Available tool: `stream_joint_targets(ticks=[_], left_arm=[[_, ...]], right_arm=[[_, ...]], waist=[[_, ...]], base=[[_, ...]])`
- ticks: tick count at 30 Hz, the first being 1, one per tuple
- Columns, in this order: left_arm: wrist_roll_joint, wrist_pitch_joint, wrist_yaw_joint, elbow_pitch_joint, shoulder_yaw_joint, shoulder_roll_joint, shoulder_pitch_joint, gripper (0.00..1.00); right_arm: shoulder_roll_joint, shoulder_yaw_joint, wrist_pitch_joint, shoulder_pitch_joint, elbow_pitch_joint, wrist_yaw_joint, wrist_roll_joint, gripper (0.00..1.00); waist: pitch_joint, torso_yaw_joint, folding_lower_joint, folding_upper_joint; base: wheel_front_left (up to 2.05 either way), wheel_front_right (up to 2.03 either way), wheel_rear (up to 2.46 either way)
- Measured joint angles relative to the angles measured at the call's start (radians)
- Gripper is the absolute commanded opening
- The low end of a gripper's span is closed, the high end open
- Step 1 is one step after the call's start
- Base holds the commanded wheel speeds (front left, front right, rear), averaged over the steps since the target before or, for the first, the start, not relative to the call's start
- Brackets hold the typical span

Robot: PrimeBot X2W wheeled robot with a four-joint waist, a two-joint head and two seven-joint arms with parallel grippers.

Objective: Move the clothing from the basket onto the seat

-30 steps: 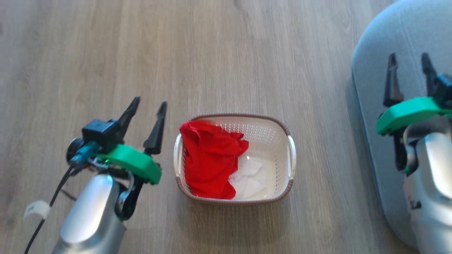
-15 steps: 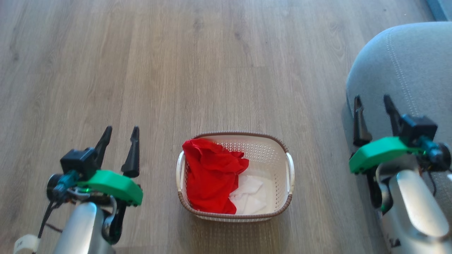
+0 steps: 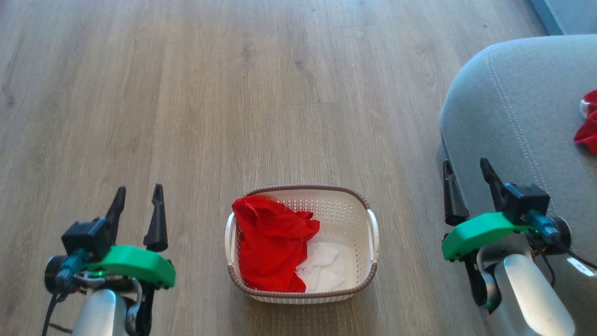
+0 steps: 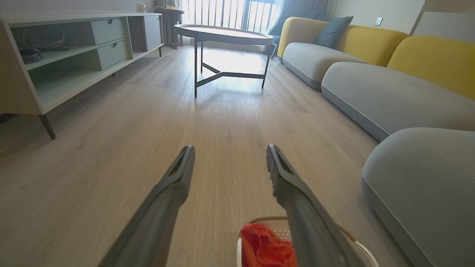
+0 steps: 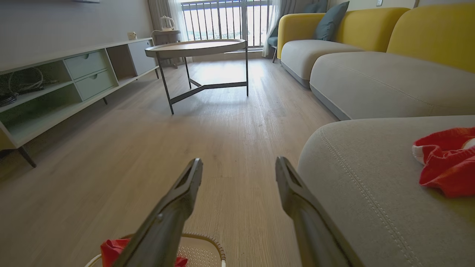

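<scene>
- My left gripper (image 3: 140, 187) hangs over the wooden floor (image 3: 233, 93), left of the basket (image 3: 303, 189). Its two fingers are spread apart with nothing between them.
- My right gripper (image 3: 465, 161) hangs at the near edge of the seat (image 3: 522, 116), right of the basket. Its fingers are likewise spread and empty.
- The basket stands on the floor between my two arms, touching neither.
- A red garment (image 3: 268, 247) lies crumpled in the basket's left half, bunched up against the left rim.
- A white cloth (image 3: 322, 270) lies on the basket's bottom right beside it, partly under the red.
- A red piece with white trim (image 3: 588, 126) lies on the seat, well apart from the basket.
- Farther down the room, my wrist views show a round table (image 4: 222, 33) and a yellow-backed sofa (image 4: 371, 44).
</scene>
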Motion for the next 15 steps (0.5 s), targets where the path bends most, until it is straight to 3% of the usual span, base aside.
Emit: stream_joint_targets(ticks=[15], left_arm=[[0.016,0.0,0.0,-0.028,0.028,-0.021,0.031,1.0]], right_arm=[[0.013,0.019,0.0,0.019,-0.041,0.0,-0.001,1.0]], waist=[[-0.002,-0.005,0.0,0.0]], base=[[0.0,0.0,0.0]])
